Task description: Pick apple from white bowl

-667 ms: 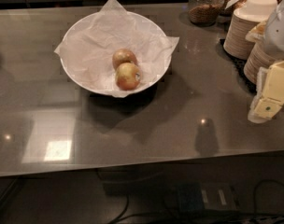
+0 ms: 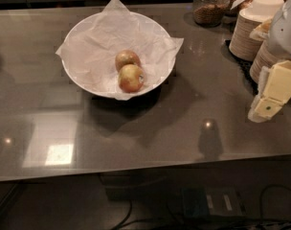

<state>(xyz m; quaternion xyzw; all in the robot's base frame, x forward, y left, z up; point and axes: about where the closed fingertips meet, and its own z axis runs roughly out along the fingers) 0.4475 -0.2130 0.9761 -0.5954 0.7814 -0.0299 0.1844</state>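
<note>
Early in the task, judging from the layout. In the upper centre-left of the frame, on the dark glossy surface: the white bowl, lined with crumpled tissue paper spilling past the rim. Inside, toward the lower right of the lining: two apples, touching each other, the far apple just above the near apple. Resting on the paper, not lifted.

At the right edge of the frame, about mid-height: the tool, pale yellow, angled down and to the left, hanging over the surface, well apart from the bowl. Spread, not pressed together. Apparently carrying nothing and touching nothing visible. Behind it, in the upper right: stacked beige paper plates and a glass jar, no part of this job.

Done so far: little to point to, beyond having the tool above the same surface as the bowl. No grasp made yet.

Left to do, on this reading: cross leftward over the bare surface to the bowl, come down over one apple, close on it, and raise it clear of the rim. Probably simplest with the near apple, sitting closer to the bowl's lower edge. Awkward, though, with the neighbour pressed against it. Worth minding the loose paper too, apt to catch and lift along with the fruit.
</note>
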